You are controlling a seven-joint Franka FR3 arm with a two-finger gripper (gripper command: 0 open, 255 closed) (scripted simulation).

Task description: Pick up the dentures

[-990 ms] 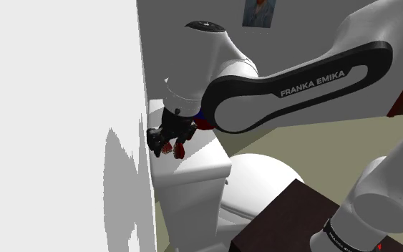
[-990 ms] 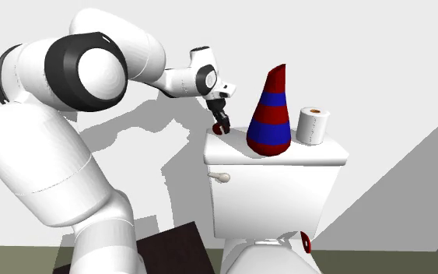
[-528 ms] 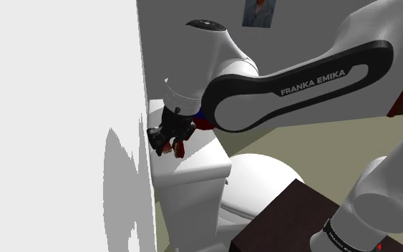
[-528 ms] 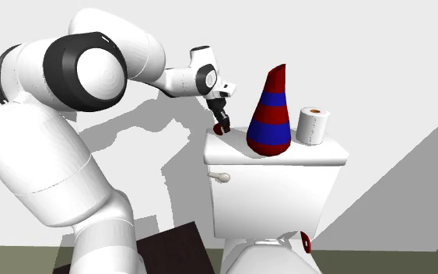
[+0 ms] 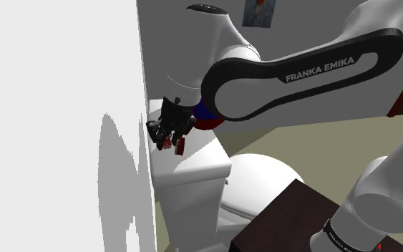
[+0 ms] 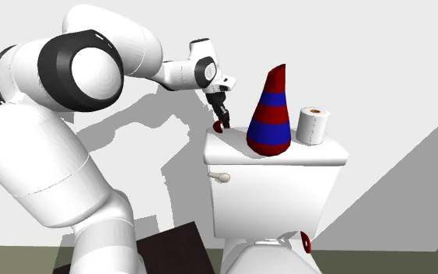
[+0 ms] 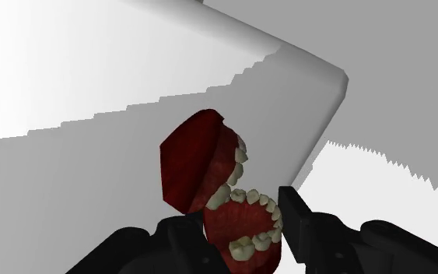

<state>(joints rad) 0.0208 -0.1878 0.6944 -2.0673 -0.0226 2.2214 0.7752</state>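
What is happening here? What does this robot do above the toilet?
The white Franka arm reaches over the toilet tank lid, and its black gripper is shut on dark red dentures with pale teeth. They are at the lid's end towards the second exterior view's left, close to its surface; I cannot tell whether they are clear of it. A red and blue striped cone and a toilet paper roll stand on the same lid, apart from the gripper.
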